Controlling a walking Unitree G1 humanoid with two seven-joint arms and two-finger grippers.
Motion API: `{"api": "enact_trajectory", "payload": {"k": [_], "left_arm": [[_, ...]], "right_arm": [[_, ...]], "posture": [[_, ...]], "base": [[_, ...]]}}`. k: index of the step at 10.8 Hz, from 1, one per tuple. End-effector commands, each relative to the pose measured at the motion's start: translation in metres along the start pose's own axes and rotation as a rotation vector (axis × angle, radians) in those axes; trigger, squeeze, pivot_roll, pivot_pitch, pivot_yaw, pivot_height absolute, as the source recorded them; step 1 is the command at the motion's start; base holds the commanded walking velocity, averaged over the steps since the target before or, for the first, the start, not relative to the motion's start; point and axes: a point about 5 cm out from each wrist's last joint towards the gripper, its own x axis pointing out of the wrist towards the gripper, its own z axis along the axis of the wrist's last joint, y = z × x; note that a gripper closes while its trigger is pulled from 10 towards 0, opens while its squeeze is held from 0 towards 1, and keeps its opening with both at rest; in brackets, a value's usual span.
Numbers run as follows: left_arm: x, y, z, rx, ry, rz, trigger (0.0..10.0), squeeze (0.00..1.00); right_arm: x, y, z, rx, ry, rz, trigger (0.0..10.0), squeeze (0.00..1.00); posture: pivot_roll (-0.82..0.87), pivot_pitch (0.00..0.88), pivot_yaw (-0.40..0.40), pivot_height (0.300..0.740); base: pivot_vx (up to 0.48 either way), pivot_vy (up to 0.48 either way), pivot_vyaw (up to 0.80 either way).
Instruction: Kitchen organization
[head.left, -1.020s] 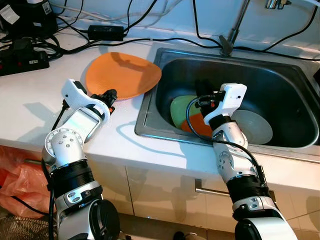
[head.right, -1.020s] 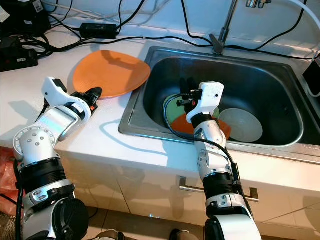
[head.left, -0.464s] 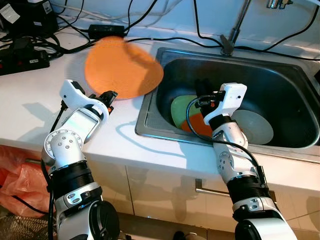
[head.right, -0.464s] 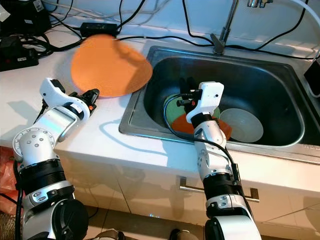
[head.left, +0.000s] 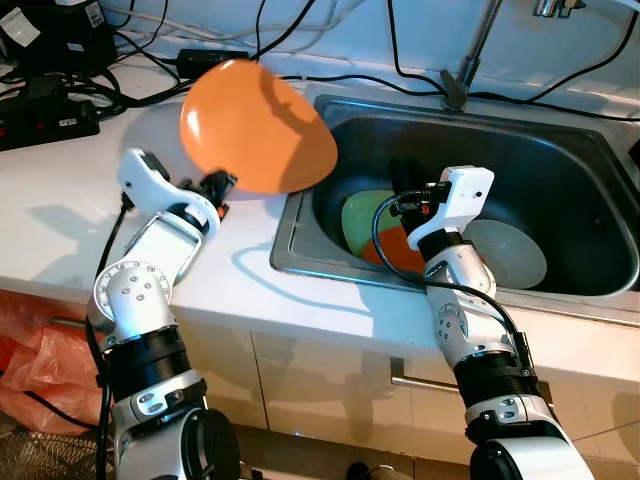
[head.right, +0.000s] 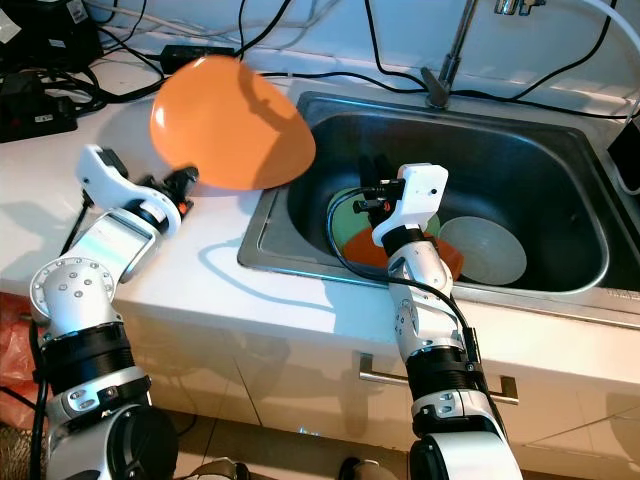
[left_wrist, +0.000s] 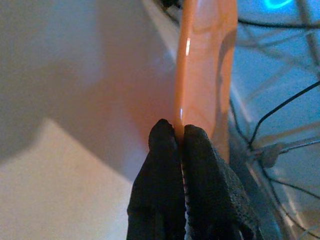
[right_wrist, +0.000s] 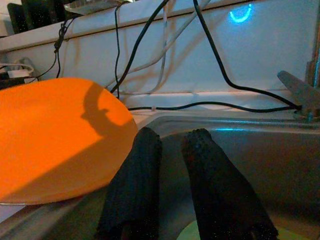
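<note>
1. At the far left of the white counter (head.left: 60, 200) stands a black power strip (head.left: 45, 118), and black cables (head.left: 200, 85) run from it along the wall.
2. The left gripper (head.left: 217, 186) is over the counter, just beside the left rim of the sink (head.left: 300, 225). Its two fingers (left_wrist: 165, 175) are closed tight on the edge of the orange plate (head.left: 255, 125); in the left wrist view the rim of the plate sits between them.
3. The orange plate is lifted off the counter and tilted, with its far edge higher. Its right edge hangs over the left corner of the sink. It throws a shadow on the counter under it.
4. Inside the sink lie three more plates: a green plate (head.left: 362, 215), a second orange plate (head.left: 400, 255) that partly covers it, and a grey plate (head.left: 515, 255) to the right, touching the orange one.
5. The right gripper (head.left: 405, 180) is over the sink, above the green plate. Its fingers (right_wrist: 135, 185) are slightly apart, with only a narrow gap between them, and they hold nothing.
6. The faucet (head.left: 465, 65) rises from the back rim of the sink, near its middle, and one more cable lies behind the rim toward the right.
</note>
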Motion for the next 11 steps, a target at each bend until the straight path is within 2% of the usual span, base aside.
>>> {"api": "enact_trajectory", "payload": {"k": [1,2,3,4,7,8,9,10,11], "left_arm": [[-0.003,-0.011,0.004,0.010,-0.046,-0.072,0.0,0.00],[-0.006,-0.019,0.010,-0.031,-0.109,-0.144,0.0,0.00],[-0.006,-0.021,0.012,-0.045,-0.124,-0.165,0.0,0.00],[-0.009,-0.025,0.012,-0.068,-0.153,-0.208,10.0,0.00],[-0.011,-0.029,0.011,-0.094,-0.185,-0.252,10.0,0.00],[-0.010,-0.031,0.008,-0.098,-0.182,-0.264,10.0,0.00],[-0.009,-0.032,0.006,-0.099,-0.178,-0.271,10.0,0.00],[-0.008,-0.033,0.003,-0.102,-0.176,-0.282,10.0,0.00],[-0.007,-0.034,0.001,-0.105,-0.174,-0.289,10.0,0.00]], "right_arm": [[-0.003,-0.002,-0.002,0.010,0.011,-0.002,10.0,0.00],[-0.003,-0.003,-0.002,0.014,0.011,-0.006,10.0,0.00],[-0.003,-0.004,-0.002,0.016,0.010,-0.007,10.0,0.00],[-0.003,-0.005,-0.002,0.022,0.011,-0.011,10.0,0.00],[-0.002,-0.006,-0.002,0.039,0.010,-0.018,10.0,0.00],[-0.001,-0.005,-0.001,0.055,0.008,-0.015,10.0,1.00],[0.000,-0.004,-0.001,0.087,0.005,-0.013,10.0,1.00],[0.002,-0.002,0.001,0.180,0.000,-0.024,10.0,1.00],[0.005,0.001,0.003,0.335,-0.003,-0.031,10.0,1.00]], "posture": [[0.07,0.075,-0.030,0.740],[0.07,0.072,-0.031,0.740],[0.07,0.072,-0.031,0.740],[0.07,0.070,-0.034,0.740],[0.07,0.068,-0.036,0.740],[0.07,0.066,-0.036,0.740],[0.07,0.066,-0.037,0.740],[0.07,0.066,-0.036,0.740],[0.07,0.066,-0.037,0.740]], "base": [[0.000,0.000,0.00],[0.000,0.000,0.00],[0.000,0.000,0.00],[0.000,0.000,0.00],[0.000,0.000,0.00],[0.000,0.000,0.00],[0.000,0.000,0.00],[0.000,0.000,0.00],[0.000,0.000,0.00]]}}
